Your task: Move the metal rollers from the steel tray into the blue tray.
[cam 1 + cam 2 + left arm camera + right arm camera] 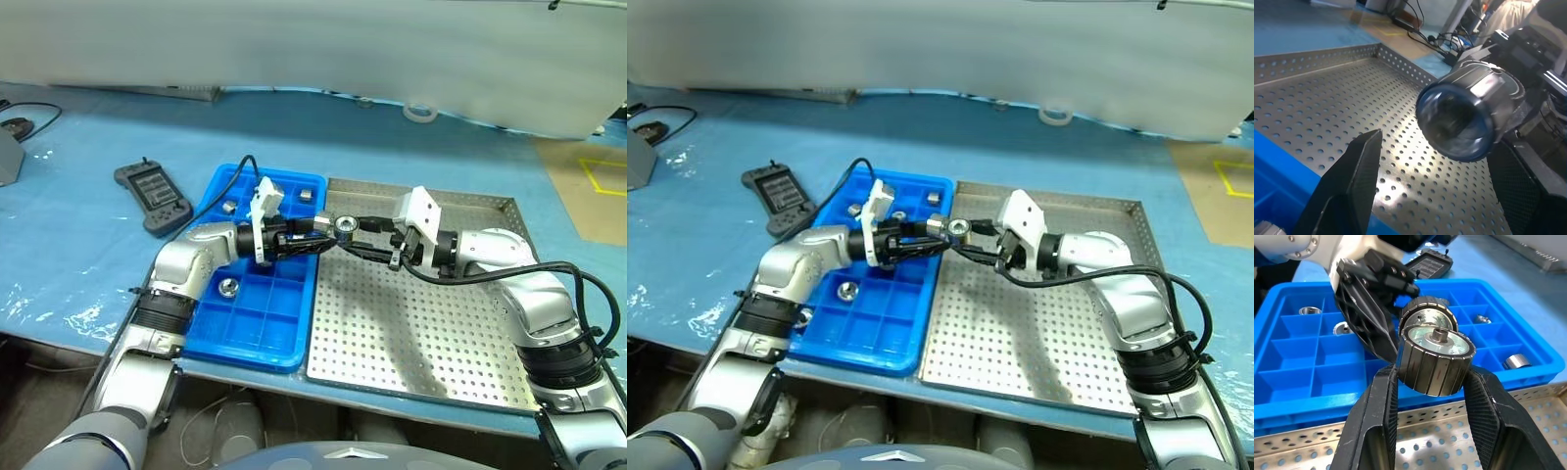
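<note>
A ribbed metal roller [1435, 363] with a dark centre hole hangs above the seam between the blue tray [257, 335] and the steel tray [411, 338]. My right gripper [1432, 378] is shut on it, one finger on each side. My left gripper [1437, 142] reaches in from over the blue tray and stands open, its fingers [1354, 181] flanking the same roller [1462, 117] with a gap on one side. Other metal rollers lie in blue compartments, such as one [227, 287] near the front left and one [307, 194] at the back.
A black handheld controller [153, 197] lies on the blue table cover left of the blue tray. A tape roll [420, 112] sits at the back beside a white sheet. A cable [34, 122] runs at the far left.
</note>
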Motion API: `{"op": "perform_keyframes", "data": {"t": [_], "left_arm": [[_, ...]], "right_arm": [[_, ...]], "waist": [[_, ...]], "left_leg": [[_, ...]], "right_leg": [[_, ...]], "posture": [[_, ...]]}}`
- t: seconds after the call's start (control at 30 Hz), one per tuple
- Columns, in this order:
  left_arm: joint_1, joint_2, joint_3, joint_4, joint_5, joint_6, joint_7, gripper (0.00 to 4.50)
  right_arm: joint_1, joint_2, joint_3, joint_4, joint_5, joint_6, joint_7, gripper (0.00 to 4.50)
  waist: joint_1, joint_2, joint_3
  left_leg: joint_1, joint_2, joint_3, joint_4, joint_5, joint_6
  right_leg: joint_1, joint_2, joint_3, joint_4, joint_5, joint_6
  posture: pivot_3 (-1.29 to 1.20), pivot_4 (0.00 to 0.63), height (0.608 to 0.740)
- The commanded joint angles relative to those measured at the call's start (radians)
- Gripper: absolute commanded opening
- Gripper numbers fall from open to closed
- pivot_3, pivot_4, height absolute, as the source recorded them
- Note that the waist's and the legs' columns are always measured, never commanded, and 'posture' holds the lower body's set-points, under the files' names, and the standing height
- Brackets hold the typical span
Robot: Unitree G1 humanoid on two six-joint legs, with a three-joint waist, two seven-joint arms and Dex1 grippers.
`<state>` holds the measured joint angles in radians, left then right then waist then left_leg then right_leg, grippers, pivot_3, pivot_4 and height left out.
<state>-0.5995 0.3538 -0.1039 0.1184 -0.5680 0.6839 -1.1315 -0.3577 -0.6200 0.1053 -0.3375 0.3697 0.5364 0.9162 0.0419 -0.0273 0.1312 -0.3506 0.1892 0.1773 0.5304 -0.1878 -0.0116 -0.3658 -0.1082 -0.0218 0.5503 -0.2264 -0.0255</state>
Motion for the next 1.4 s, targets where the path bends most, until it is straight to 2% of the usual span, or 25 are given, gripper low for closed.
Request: {"op": "perform_keyframes", "data": {"t": [0.03, 0.23, 0.93, 1.1, 1.4], "left_arm": [[-0.010, 0.015, 0.005, -0.053, -0.025, -0.014, -0.043, 3.39], [-0.035, 0.008, 0.002, 0.061, 0.041, -0.067, -0.013, 3.39], [-0.044, -0.055, 0.019, 0.084, 0.060, -0.111, 0.058, 3.39], [-0.048, -0.061, 0.018, 0.074, 0.064, -0.111, 0.074, 2.20], [-0.044, -0.071, 0.029, 0.074, 0.061, -0.137, 0.084, 2.20]], "right_arm": [[-0.006, -0.013, -0.019, -0.023, 0.018, 0.001, 0.004, 1.57], [-0.020, -0.009, -0.009, -0.031, 0.015, 0.001, -0.001, 1.57], [-0.046, -0.019, 0.005, -0.052, 0.010, 0.025, -0.017, 1.57], [-0.044, -0.020, 0.007, -0.044, 0.002, 0.014, -0.017, 1.57], [-0.034, -0.017, 0.014, -0.039, -0.012, -0.003, -0.018, 1.57]], "waist": [[0.000, 0.000, 0.000], [-0.001, 0.000, 0.000], [0.000, 0.000, 0.000], [0.000, 0.000, 0.000], [0.000, 0.000, 0.000]], "left_leg": [[0.000, 0.000, 0.000, 0.000, 0.000, 0.000], [0.000, 0.000, 0.000, 0.000, 0.000, -0.001], [0.000, 0.000, 0.000, 0.000, 0.000, 0.000], [0.000, 0.000, 0.000, 0.000, 0.000, 0.000], [0.000, 0.000, 0.000, 0.000, 0.000, 0.000]], "right_leg": [[0.000, 0.000, 0.000, 0.000, 0.000, 0.000], [0.001, 0.000, 0.000, 0.000, 0.000, 0.000], [0.001, 0.000, 0.000, 0.000, 0.000, 0.000], [0.000, 0.000, 0.000, 0.000, 0.000, 0.000], [0.001, 0.000, 0.000, 0.000, 0.000, 0.000]], "posture": [[-0.12, 0.150, 0.740], [-0.12, 0.150, 0.740], [-0.11, 0.150, 0.740], [-0.11, 0.150, 0.740], [-0.12, 0.150, 0.740]]}}
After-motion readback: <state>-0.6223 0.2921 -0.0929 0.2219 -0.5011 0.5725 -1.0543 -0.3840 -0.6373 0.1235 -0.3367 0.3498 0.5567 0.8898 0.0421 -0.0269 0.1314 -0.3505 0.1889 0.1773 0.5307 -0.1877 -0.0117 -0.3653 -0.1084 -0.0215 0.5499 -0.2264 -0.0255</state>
